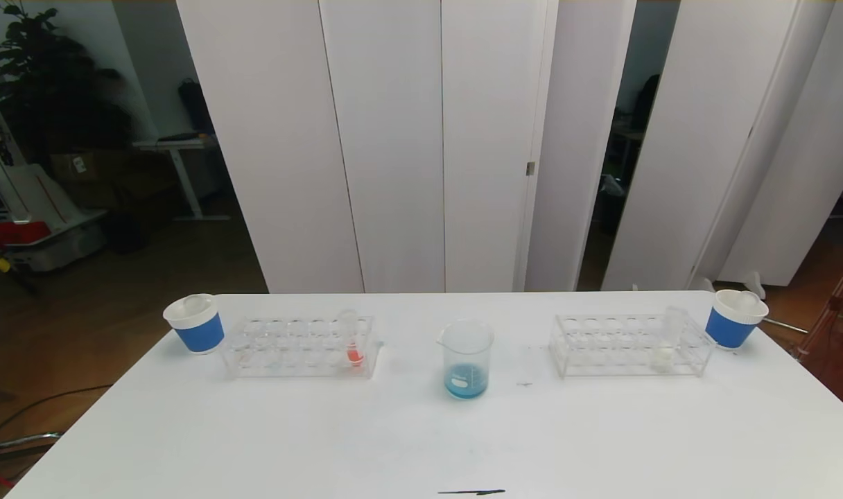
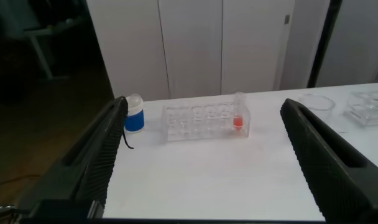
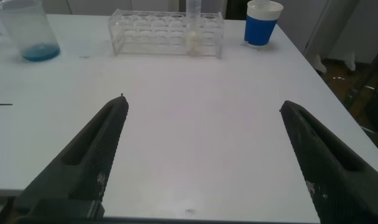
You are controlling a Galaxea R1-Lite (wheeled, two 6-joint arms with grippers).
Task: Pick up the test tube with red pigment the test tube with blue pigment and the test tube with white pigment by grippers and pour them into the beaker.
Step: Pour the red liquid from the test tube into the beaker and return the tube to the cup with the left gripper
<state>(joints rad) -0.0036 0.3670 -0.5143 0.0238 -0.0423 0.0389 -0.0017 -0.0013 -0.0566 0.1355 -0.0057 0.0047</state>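
The beaker (image 1: 466,360) stands mid-table with blue liquid at its bottom. A test tube with red pigment (image 1: 354,353) is upright at the right end of the left clear rack (image 1: 300,346). At the right end of the right rack (image 1: 629,344) stands the test tube with white pigment (image 1: 664,355). The test tube with blue pigment is out of view. Both arms are outside the head view. My left gripper (image 2: 204,104) is open and empty, well short of the red tube (image 2: 238,122). My right gripper (image 3: 204,102) is open and empty over bare table, far from the white tube (image 3: 193,40).
A blue-and-white paper cup (image 1: 195,324) sits left of the left rack, and another (image 1: 735,319) right of the right rack. A thin dark mark (image 1: 471,493) lies at the table's front edge. White panels stand behind the table.
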